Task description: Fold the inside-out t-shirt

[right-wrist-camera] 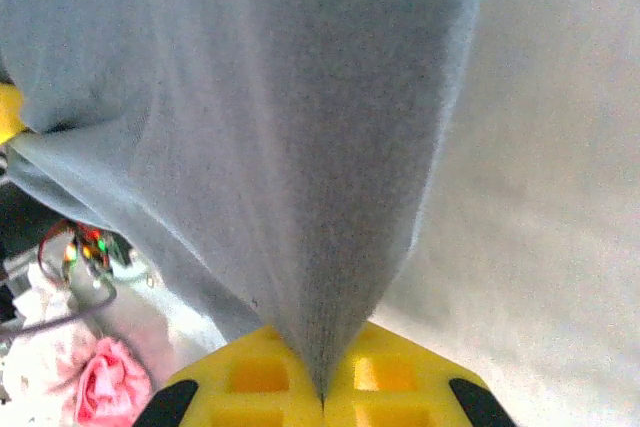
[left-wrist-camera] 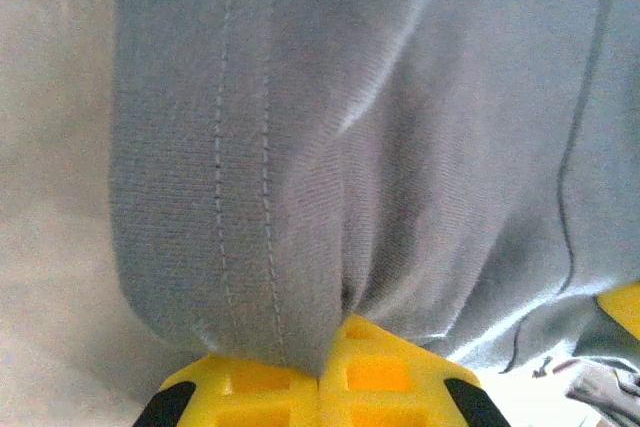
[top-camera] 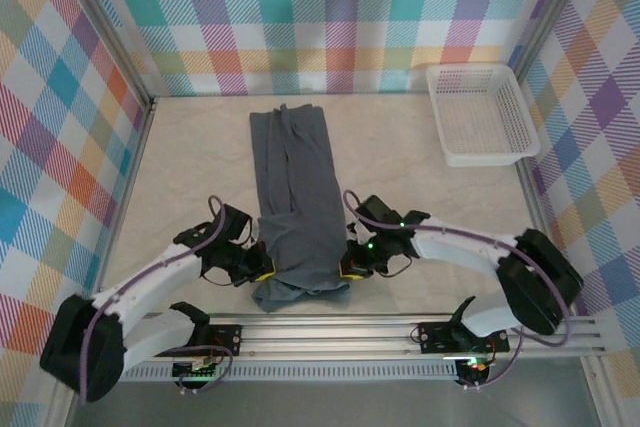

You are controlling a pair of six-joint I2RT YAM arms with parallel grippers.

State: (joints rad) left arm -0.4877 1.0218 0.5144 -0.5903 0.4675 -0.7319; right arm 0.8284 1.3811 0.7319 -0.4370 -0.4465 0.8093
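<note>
Your left arm (top-camera: 150,282) comes in from the near left corner with its elbow bent and its wrist low over the table (top-camera: 190,167). Your right arm (top-camera: 470,242) mirrors it from the near right. The two wrists face each other across the near end of the t-shirt (top-camera: 295,177).

The left gripper (top-camera: 262,272) sits at the shirt's left edge. In its wrist view the yellow fingers are pressed together, and a fold of grey cloth with a double line of stitching is pinched between them. The right gripper (top-camera: 348,265) sits at the shirt's right edge. Its yellow fingers are likewise closed, with a peak of plain cloth rising from between them.

You have two arms, two grippers, one t-shirt and one white mesh basket (top-camera: 482,157).

The shirt lies as a long narrow strip down the middle of the table, running near to far. Its far end stops short of the far wall. Its near end is bunched between the grippers, just short of the metal rail (top-camera: 400,332) that carries the arm bases.

To the left of the shirt you have bare table out to the left wall. To the right you have bare table up to the basket, which stands in the far right corner beside the right wall, well apart from the shirt.
</note>
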